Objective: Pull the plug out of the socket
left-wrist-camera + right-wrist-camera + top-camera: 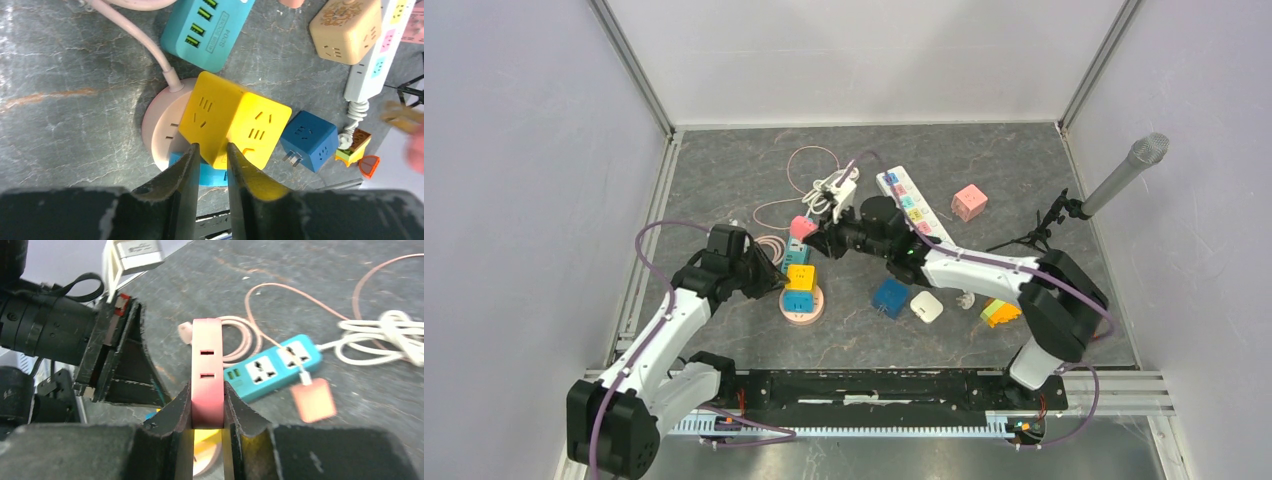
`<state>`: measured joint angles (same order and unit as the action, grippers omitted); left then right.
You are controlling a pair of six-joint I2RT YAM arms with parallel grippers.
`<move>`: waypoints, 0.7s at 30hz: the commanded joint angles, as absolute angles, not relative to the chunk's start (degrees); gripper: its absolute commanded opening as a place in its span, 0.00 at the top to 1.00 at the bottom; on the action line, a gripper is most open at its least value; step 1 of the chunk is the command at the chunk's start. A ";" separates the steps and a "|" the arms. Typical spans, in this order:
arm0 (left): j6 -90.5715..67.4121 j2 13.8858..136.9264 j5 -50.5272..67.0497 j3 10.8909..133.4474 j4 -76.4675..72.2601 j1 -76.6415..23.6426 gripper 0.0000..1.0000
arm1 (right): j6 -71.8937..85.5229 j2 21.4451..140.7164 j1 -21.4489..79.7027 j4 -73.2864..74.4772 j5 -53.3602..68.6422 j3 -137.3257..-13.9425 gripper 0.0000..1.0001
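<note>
The round pink socket (802, 314) (159, 125) lies on the table with a yellow cube plug (235, 125) (801, 277) and a light blue one (798, 300) standing in it. A pink plug (207, 370) (802, 227) hangs in the air above the socket, and my right gripper (207, 390) (819, 236) is shut on its two flat sides. My left gripper (211, 146) (771, 282) sits at the yellow cube's near corner, jaws a narrow gap apart. Whether they squeeze that corner is unclear.
A teal power strip (205, 30) (272, 367) lies just beyond the socket. A dark blue cube (307, 140) (890, 297), a white adapter (926, 306), a white power strip (914, 205), coiled cables (819, 185) and a microphone stand (1114, 180) lie to the right.
</note>
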<state>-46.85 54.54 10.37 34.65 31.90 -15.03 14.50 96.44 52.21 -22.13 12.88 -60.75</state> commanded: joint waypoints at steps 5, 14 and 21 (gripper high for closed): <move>-43.33 56.56 8.89 44.55 35.43 -15.33 0.51 | 14.59 85.27 49.65 -16.97 -1.73 -52.37 1.00; -38.91 56.42 5.09 50.09 37.00 -15.24 0.31 | 15.47 85.90 48.48 -12.96 3.88 -45.97 1.00; -38.49 51.20 -2.36 48.58 40.07 -15.21 0.01 | 17.22 94.48 47.51 -13.05 14.86 -49.14 0.96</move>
